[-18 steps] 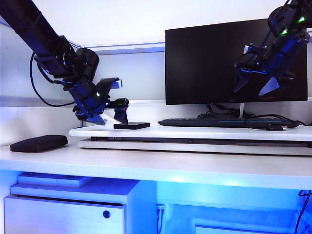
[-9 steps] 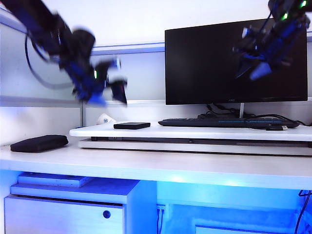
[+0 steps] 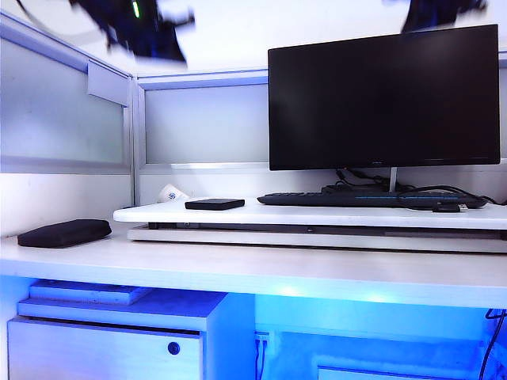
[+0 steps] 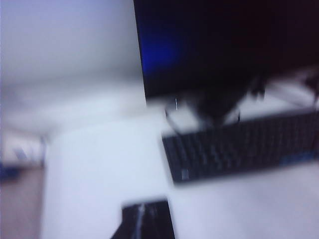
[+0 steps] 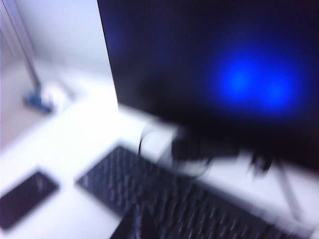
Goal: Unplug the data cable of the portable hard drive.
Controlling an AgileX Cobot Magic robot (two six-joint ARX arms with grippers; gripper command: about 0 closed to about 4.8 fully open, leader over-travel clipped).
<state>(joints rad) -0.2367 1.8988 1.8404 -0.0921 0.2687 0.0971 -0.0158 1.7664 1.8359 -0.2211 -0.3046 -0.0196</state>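
Black portable hard drive (image 3: 214, 204) unlabelled, left gripper (image 3: 162, 43) closed empty, right gripper (image 3: 434, 13) closed empty.

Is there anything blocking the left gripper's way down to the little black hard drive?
Nothing visible does. The left gripper hangs high above the small flat black portable hard drive, with open air between. The right gripper hangs high too.

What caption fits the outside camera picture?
Both grippers, left and right, blur high above the portable hard drive on the desk riser.

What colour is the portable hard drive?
Black; the portable hard drive shows best in the exterior view.
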